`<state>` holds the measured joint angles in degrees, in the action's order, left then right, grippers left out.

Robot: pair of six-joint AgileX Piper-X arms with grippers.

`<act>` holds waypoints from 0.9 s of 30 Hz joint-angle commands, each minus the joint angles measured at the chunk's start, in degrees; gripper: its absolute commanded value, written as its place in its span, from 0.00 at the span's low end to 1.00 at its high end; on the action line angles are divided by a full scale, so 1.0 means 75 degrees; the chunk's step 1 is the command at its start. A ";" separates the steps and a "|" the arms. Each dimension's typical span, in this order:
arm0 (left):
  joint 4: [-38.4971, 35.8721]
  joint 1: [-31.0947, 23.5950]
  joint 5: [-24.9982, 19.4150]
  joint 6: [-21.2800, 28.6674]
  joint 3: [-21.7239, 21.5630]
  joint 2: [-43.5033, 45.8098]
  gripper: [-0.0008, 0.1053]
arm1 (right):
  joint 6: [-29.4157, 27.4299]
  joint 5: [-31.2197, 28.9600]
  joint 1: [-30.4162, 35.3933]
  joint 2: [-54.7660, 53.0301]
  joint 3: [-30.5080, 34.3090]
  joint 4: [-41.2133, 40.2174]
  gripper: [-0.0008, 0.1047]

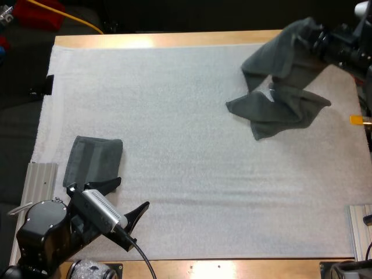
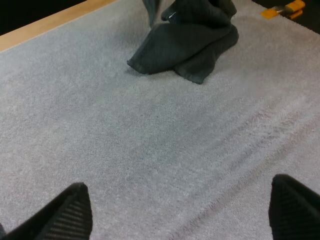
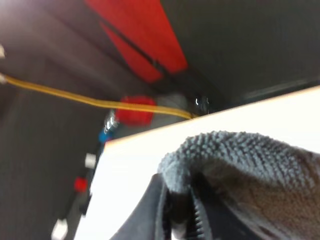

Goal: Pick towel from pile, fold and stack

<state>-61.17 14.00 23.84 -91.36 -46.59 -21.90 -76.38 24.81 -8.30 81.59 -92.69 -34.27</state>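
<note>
A crumpled dark grey-green towel [image 1: 279, 87] hangs from my right gripper [image 1: 317, 38] at the mat's far right, with another crumpled towel lying on the mat below it. The right gripper [image 3: 182, 210] is shut on a top edge of the hanging towel [image 3: 240, 160], with cloth bulging over the fingers. A folded towel [image 1: 93, 160] lies flat at the near left of the mat. My left gripper [image 1: 131, 195] hovers just to the right of and nearer than it, open, with nothing between its fingers. In the left wrist view the left gripper [image 2: 182, 220] points across bare mat toward the crumpled towels [image 2: 190, 45].
The white mat [image 1: 192, 145] covers most of the wooden table [image 1: 174, 39]. Metal rails sit at the near left [image 1: 40, 180] and near right [image 1: 359, 226] edges of the mat.
</note>
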 commanded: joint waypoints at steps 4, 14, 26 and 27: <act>0.0028 0.0041 0.0047 -0.0002 -0.0055 -0.0036 0.67 | -0.0430 0.0337 -0.0629 -0.0094 -0.0087 -0.0826 0.03; 0.0028 0.0041 0.0047 -0.0002 -0.0055 -0.0036 0.67 | -0.0659 0.0089 -0.2604 -0.0094 -0.0087 -0.1487 0.03; -0.0024 0.0041 0.0047 -0.0002 -0.0055 -0.0036 0.67 | -0.0823 -0.0619 -0.4813 0.0370 -0.0087 -0.1466 0.03; -0.0068 0.0041 0.0047 -0.0002 -0.0055 -0.0036 0.67 | -0.0848 -0.0629 -0.4904 0.0458 -0.0087 -0.1478 0.03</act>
<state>-61.52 14.00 23.84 -91.36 -46.59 -21.90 -82.00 20.27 -45.01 85.16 -92.69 -45.34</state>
